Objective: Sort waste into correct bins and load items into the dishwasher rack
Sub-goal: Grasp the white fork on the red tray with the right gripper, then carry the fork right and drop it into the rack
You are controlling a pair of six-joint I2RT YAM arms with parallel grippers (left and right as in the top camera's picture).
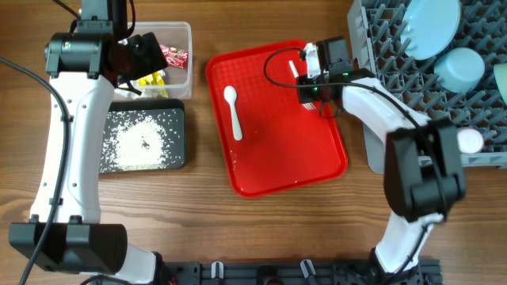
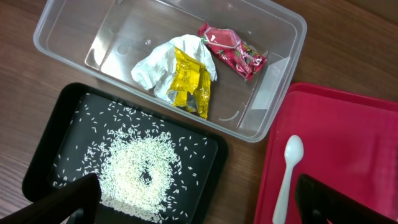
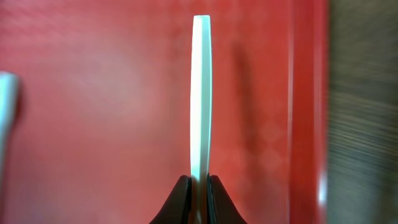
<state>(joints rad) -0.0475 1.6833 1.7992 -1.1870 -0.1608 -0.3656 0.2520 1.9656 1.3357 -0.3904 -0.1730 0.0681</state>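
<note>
My right jaws pinch a thin white plastic utensil [image 3: 201, 93], edge-on, head hidden; left jaws stand wide, empty.

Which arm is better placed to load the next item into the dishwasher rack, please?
Right: its gripper is shut on a white utensil beside the rack; the left gripper hangs open over the bins.

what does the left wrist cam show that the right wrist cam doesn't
Only left wrist: the clear tub holding a white napkin, yellow wrapper and red wrapper, and the black tub of rice grains. Only right wrist: a thin white utensil pinched in the right end effector. Both: the red tray.
</note>
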